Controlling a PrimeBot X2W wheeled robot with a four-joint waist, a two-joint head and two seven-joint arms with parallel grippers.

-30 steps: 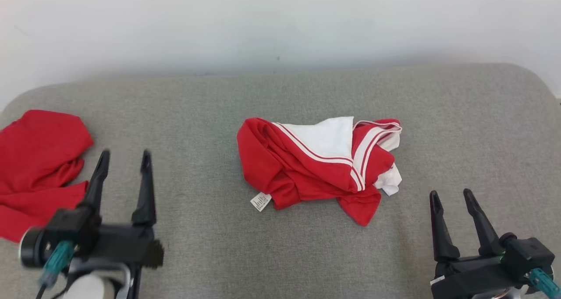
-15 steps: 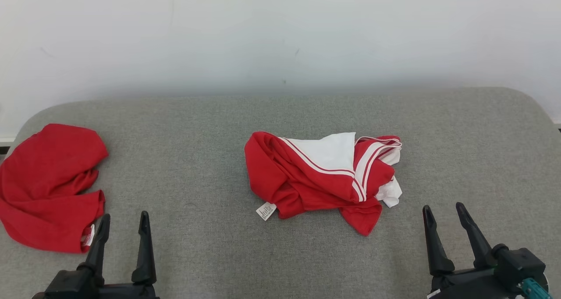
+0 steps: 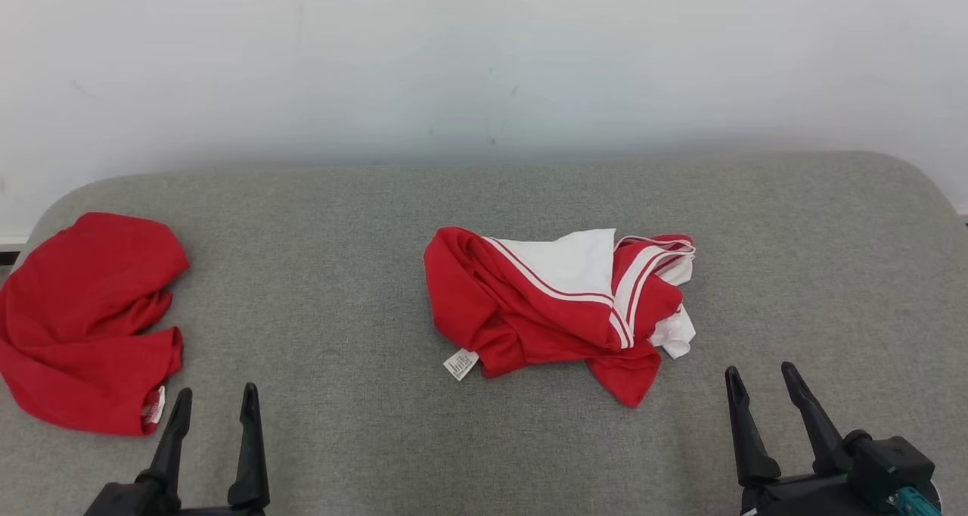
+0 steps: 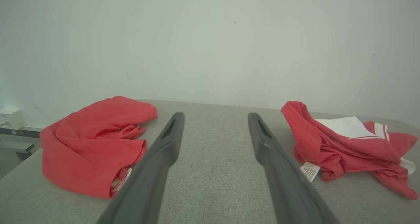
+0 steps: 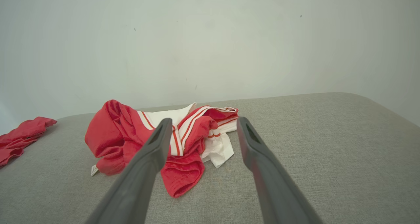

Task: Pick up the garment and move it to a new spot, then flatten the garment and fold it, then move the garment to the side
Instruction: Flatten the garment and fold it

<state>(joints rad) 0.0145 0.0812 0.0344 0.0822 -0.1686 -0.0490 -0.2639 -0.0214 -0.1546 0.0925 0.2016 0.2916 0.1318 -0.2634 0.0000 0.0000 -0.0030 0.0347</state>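
My left claw (image 3: pixel 215 392) and right claw (image 3: pixel 760 370) gape empty, fingers pointing forward over the cushion (image 3: pixel 340 221). The garment (image 3: pixel 529 312) lies crumpled ahead, between them; a red cloth (image 3: pixel 83 319) lies just left of the left claw.

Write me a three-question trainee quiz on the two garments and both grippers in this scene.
1. True or false: the left gripper is shut on the plain red garment.
2. Pick one: on the red and white garment, the white label sticks out at A) the near edge on the robot's left, B) the far edge on the robot's right, C) the middle of the far edge.
3. Fill in: the right gripper is ____ and holds nothing.

Key: 1 false, it is open and clear of the cloth; 2 A; 3 open.
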